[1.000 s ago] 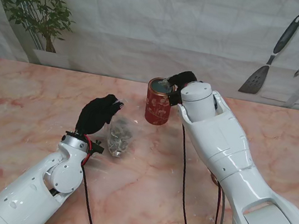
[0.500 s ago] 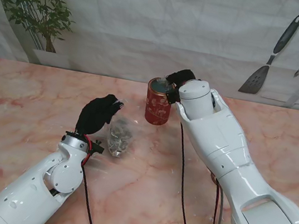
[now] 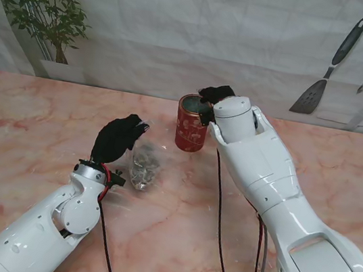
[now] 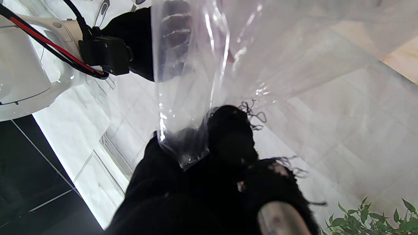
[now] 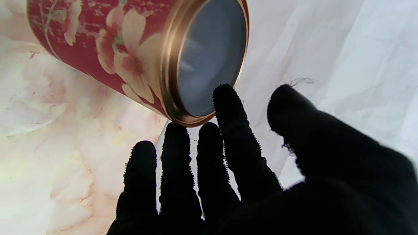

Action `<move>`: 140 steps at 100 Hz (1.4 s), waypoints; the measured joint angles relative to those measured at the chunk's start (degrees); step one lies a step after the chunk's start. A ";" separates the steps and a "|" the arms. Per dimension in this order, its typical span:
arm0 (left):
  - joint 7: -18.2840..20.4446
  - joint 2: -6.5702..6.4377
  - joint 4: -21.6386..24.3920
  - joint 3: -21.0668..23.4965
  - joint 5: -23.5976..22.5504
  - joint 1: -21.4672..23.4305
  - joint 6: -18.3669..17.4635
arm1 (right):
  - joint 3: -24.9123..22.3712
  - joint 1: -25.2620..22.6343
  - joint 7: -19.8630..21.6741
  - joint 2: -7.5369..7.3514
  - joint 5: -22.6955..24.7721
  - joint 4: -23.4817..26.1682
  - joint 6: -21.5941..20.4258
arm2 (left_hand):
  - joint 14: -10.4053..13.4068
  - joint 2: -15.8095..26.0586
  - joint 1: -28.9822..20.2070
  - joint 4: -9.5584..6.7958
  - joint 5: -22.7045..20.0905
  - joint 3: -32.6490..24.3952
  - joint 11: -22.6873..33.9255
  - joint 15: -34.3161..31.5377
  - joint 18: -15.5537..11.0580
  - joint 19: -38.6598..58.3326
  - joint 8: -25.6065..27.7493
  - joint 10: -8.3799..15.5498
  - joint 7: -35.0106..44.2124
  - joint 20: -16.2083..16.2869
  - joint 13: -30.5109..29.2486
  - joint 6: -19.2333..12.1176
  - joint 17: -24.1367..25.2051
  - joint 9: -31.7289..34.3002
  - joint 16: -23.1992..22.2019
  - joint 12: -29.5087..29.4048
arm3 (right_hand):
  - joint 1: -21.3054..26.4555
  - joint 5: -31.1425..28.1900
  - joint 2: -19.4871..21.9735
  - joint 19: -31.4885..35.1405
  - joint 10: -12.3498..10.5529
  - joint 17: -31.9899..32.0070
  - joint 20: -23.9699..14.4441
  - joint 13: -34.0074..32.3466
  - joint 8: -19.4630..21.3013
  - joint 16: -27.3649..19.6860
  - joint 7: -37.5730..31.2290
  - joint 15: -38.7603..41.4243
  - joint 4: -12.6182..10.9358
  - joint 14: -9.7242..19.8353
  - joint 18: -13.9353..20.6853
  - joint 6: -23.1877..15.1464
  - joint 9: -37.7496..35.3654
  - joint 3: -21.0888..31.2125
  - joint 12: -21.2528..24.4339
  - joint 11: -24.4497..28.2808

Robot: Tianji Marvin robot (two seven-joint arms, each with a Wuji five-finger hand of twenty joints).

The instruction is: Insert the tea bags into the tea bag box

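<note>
Marble-patterned pink table (image 3: 22,153) carries a red floral tea bag box (image 3: 191,124), standing upright and lidless toward the far middle. Right robot hand (image 3: 214,100), in a black glove, sits at the box's far right rim; in the right wrist view its fingers (image 5: 228,107) are spread and straight, the tips just at the brass rim of the box (image 5: 137,55), clasping nothing. Whether they touch the rim cannot be told.

Left robot hand (image 3: 118,139), also gloved in black, is nearer to me and to the left of the box, well apart from it. It is pinched on the top of a clear plastic bag (image 3: 144,165) holding tea bags, which rests on the table just right of the hand. In the left wrist view the film of the bag (image 4: 196,81) is caught between the fingers (image 4: 230,130).
</note>
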State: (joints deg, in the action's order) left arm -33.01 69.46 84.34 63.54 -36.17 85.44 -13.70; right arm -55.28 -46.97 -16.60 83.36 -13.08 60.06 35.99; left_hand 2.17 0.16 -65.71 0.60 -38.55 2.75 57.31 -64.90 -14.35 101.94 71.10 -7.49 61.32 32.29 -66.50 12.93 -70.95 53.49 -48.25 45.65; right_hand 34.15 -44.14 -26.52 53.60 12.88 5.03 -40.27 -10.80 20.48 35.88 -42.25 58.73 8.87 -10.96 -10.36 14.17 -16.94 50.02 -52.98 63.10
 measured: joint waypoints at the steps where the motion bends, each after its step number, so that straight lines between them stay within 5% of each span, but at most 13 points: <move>1: 0.00 0.00 0.00 0.00 0.00 0.00 0.00 | 0.02 0.00 0.16 -0.03 0.16 0.03 0.10 | 0.00 0.00 0.00 0.00 0.00 0.00 0.00 0.00 0.00 0.00 0.00 0.00 0.00 0.00 0.00 0.00 0.00 0.00 0.00 0.00 | -0.45 0.00 0.00 -0.01 0.00 0.00 0.21 -0.01 0.64 0.00 0.59 0.00 -0.38 0.00 0.00 -0.04 0.03 0.26 0.00 0.00; 30: 0.02 -0.02 0.00 -0.05 0.00 -0.02 0.00 | 0.35 -0.40 2.53 -1.63 3.47 2.42 2.09 | 0.00 0.00 0.00 0.00 0.00 0.00 0.00 0.00 0.00 0.00 0.00 0.00 0.00 0.00 0.00 0.00 0.00 0.00 0.00 0.00 | -2.71 -0.01 0.09 -0.07 0.17 0.00 0.32 0.13 4.09 0.11 6.43 0.08 -1.82 0.00 0.00 -0.43 0.92 -0.06 0.00 0.00; 56: 0.64 -0.13 0.02 -0.15 -0.39 -0.25 0.33 | -1.41 -4.48 6.51 -4.67 6.85 12.38 3.74 | 0.00 0.00 0.00 0.00 0.00 0.00 0.00 0.00 0.00 0.00 0.00 0.00 0.00 0.00 0.00 0.00 0.00 0.00 0.00 0.00 | -2.40 -1.35 -1.49 -0.07 0.47 0.00 0.32 0.09 4.96 0.67 6.84 0.86 -1.82 0.00 -0.03 -1.12 0.69 0.11 -0.12 0.61; 83: 0.93 -0.40 0.00 -0.59 -1.57 -0.97 0.64 | -4.43 -11.17 14.95 -9.17 6.45 23.51 3.02 | 0.00 0.00 0.00 0.00 0.00 0.00 0.00 0.00 0.00 0.00 0.00 0.00 0.00 0.00 0.00 0.00 0.00 0.00 0.00 0.00 | 2.54 -2.21 -1.49 1.36 0.62 0.00 0.29 -0.55 -1.51 1.50 3.08 1.44 -0.43 -0.09 -0.06 -2.55 -0.06 0.05 -1.45 1.95; 113: 0.86 -0.55 0.38 -1.06 -2.48 -1.35 0.85 | -6.33 -15.83 24.15 -12.98 2.23 27.83 0.44 | 0.00 0.00 0.00 0.00 0.00 0.00 0.00 0.00 0.00 0.00 0.00 0.00 0.00 0.00 0.00 0.00 0.00 0.00 0.00 0.00 | 5.51 -1.77 -1.49 2.58 0.95 -0.05 0.29 -0.79 -6.78 2.19 -0.83 1.62 0.71 -0.60 -0.08 -3.93 -0.72 -0.91 -1.61 2.68; 140: -0.28 -0.53 0.39 -2.71 -2.58 -2.17 0.70 | -5.64 -16.78 28.81 -14.59 0.86 27.75 -0.99 | 0.00 0.00 0.00 0.00 0.00 0.00 0.00 0.00 0.00 0.00 0.00 0.00 0.00 0.00 0.00 0.00 0.00 0.00 0.00 0.00 | 6.35 -1.77 -1.45 2.60 0.97 -0.05 0.29 -0.79 -8.58 2.33 -2.03 1.62 0.71 -0.62 -0.08 -4.51 -0.73 -1.77 -2.19 2.87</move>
State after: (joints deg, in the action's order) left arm -33.29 68.93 84.72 60.83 -38.75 83.27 -13.00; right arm -60.92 -63.74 12.21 68.76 -12.22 87.81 35.00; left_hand 2.17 0.16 -65.70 0.60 -38.55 2.75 57.31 -64.90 -14.35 101.94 71.10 -7.49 61.32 32.29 -66.50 12.93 -70.95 53.49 -48.25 45.65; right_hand 40.49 -45.91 -27.97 56.20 13.85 4.97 -39.98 -11.59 11.89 38.21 -44.28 60.36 9.59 -11.59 -10.44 9.66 -17.67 48.26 -55.17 65.97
